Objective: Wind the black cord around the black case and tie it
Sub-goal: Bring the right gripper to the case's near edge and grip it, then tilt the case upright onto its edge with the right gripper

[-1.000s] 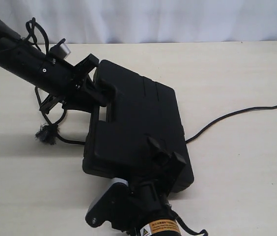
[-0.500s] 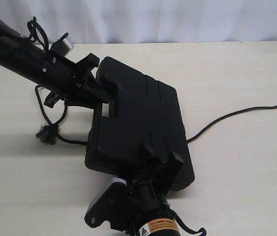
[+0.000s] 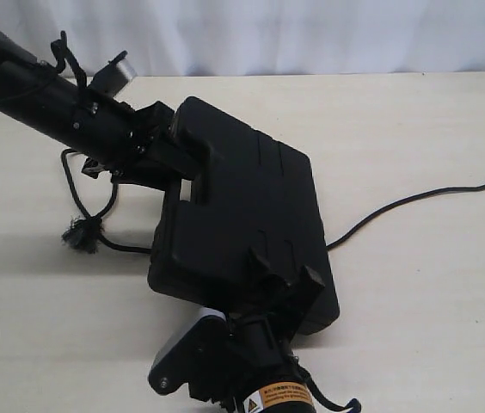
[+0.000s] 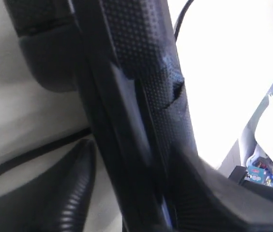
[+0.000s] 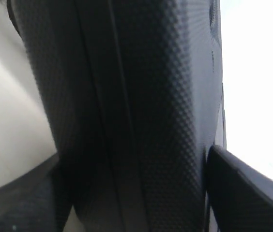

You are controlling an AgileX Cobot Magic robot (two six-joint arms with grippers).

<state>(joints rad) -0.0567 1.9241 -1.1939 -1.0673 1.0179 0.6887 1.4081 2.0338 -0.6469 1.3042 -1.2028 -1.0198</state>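
Observation:
The black case (image 3: 242, 206) lies slanted across the middle of the pale table. My left gripper (image 3: 172, 142) straddles its handle end. In the left wrist view the case (image 4: 141, 72) runs between the fingers, and a strip of table shows between it and the ribbed finger (image 4: 71, 193), so the jaws are open. My right gripper (image 3: 284, 271) is shut on the case's near edge, and the case (image 5: 141, 96) fills the space between its fingers. The black cord (image 3: 414, 198) runs from the right edge under the case. It comes out on the left in a loop ending in a frayed tuft (image 3: 81, 234).
A white curtain (image 3: 311, 34) hangs behind the table's far edge. The right arm's body with its yellow label (image 3: 277, 397) sits at the near edge. Coloured clutter (image 4: 272, 164) lies off the table in the left wrist view.
The left gripper's jaws have spread apart at the handle end and the arm has lifted slightly. The right gripper is still on the near edge. The case has shifted a little.

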